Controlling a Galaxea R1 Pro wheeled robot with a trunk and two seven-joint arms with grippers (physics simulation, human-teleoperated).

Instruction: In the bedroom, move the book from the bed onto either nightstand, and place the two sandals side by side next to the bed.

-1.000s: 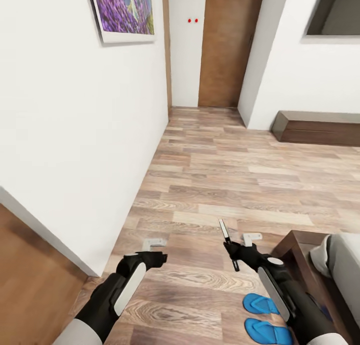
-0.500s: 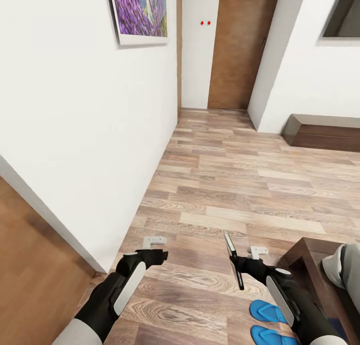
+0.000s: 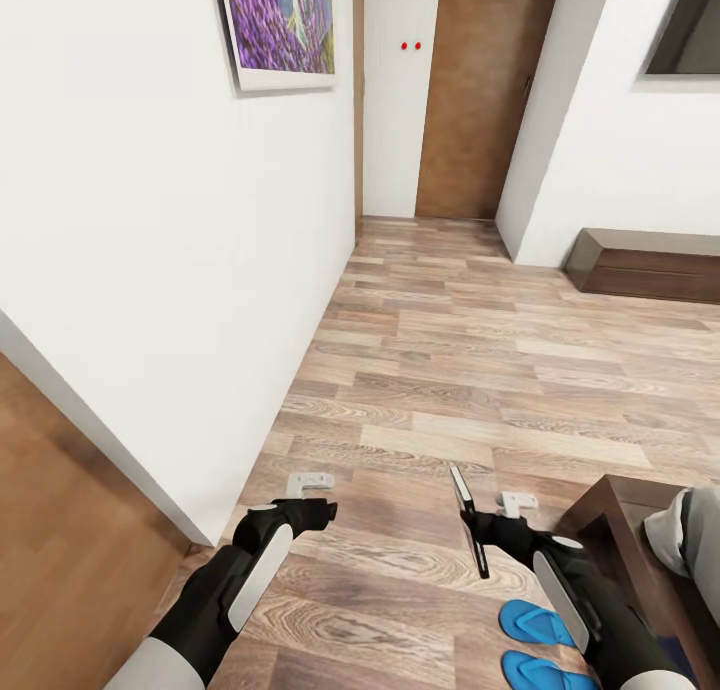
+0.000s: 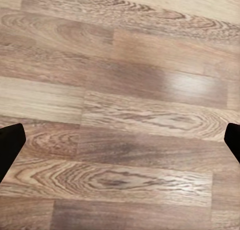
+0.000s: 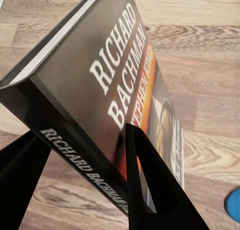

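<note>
My right gripper [image 3: 492,518] is shut on the book [image 3: 468,520], holding it on edge above the wood floor. In the right wrist view the book [image 5: 112,85] shows a dark glossy cover with white and orange lettering, clamped between the black fingers [image 5: 150,185]. Two bright-blue sandals [image 3: 540,625] [image 3: 535,670] lie side by side on the floor beside the dark-brown bed [image 3: 610,520], just below my right arm. The bed's grey mattress [image 3: 695,540] shows at the right edge. My left gripper [image 3: 310,485] hangs open over bare floor, and its fingertips [image 4: 10,145] stand wide apart.
A white wall [image 3: 150,270] with a purple painting [image 3: 280,20] runs close along my left. A brown door [image 3: 480,90] closes the far end of the passage. A long low brown bench [image 3: 645,265] sits against the right wall. Wood floor [image 3: 450,350] stretches ahead.
The whole view shifted between one second ago and half a second ago as the camera moved, and has held still since. Both arms keep their pose, with the book still gripped.
</note>
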